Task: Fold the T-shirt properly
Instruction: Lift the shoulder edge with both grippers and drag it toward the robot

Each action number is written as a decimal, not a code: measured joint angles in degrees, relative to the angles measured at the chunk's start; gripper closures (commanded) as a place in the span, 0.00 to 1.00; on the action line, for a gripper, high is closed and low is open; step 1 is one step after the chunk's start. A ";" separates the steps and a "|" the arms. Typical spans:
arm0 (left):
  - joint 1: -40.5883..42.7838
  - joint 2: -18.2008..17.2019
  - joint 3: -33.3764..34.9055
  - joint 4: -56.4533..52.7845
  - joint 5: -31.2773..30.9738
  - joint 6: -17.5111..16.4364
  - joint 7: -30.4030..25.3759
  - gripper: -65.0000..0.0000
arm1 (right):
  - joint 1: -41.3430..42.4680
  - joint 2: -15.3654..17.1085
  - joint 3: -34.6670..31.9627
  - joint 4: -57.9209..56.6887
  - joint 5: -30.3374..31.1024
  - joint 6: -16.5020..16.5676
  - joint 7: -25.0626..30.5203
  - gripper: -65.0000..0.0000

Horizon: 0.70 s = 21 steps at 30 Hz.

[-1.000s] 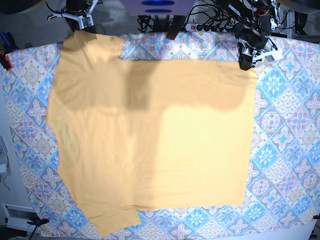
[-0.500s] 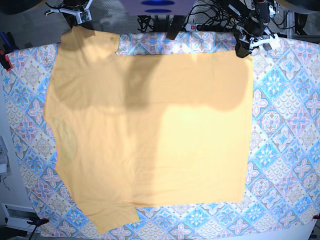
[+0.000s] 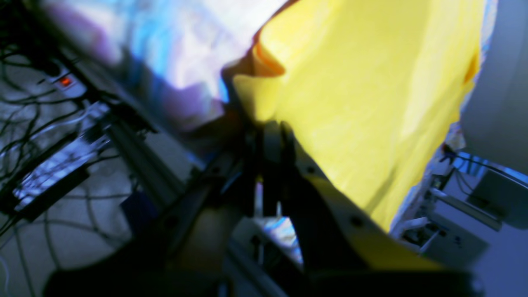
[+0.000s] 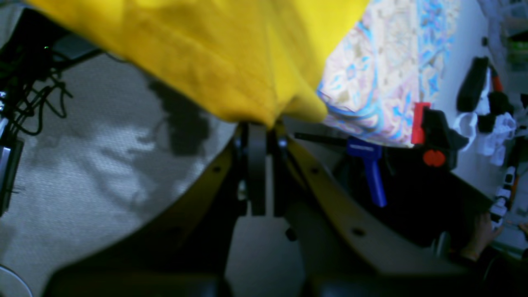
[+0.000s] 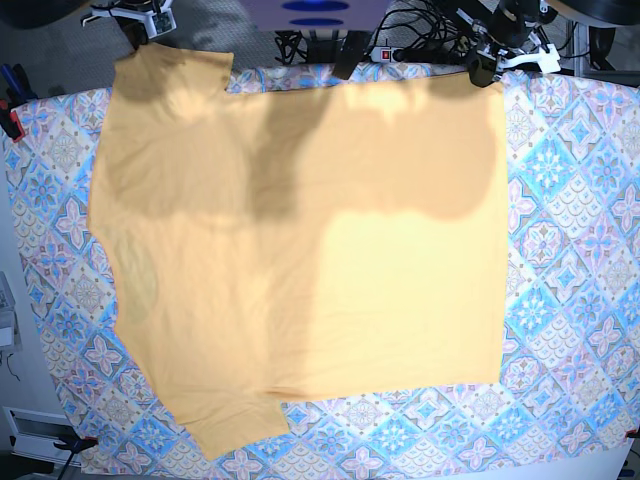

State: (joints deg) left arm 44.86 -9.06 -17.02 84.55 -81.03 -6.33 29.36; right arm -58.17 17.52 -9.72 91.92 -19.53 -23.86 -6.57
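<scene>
The T-shirt (image 5: pixel 300 250) is lying spread flat over the patterned tablecloth (image 5: pixel 570 250) covering the surface, its far edge reaching the back of the surface. The left tool (image 3: pixel 270 128) is pinching the far corner of the shirt on the base view's right, its jaws closing tight on the yellow fabric. The right tool (image 4: pixel 258 128) is clamping the sleeve corner on that view's left, with the cloth bunching just above its closed jaws. A red-and-black clamp (image 4: pixel 433 140) is sitting at the tablecloth's edge.
</scene>
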 measured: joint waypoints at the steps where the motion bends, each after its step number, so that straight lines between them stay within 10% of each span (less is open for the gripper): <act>1: 0.48 -0.13 -0.15 0.79 0.26 0.63 0.07 1.00 | -0.31 0.37 -0.02 0.31 -0.02 0.02 0.13 0.99; 21: -1.75 -0.24 -5.07 4.87 2.51 3.52 0.87 1.00 | 1.46 0.61 4.94 4.26 0.00 0.07 4.74 0.99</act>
State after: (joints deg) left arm 43.11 -9.30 -22.09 89.43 -78.52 -2.81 30.24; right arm -56.71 18.13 -4.78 96.18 -19.53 -23.79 -1.83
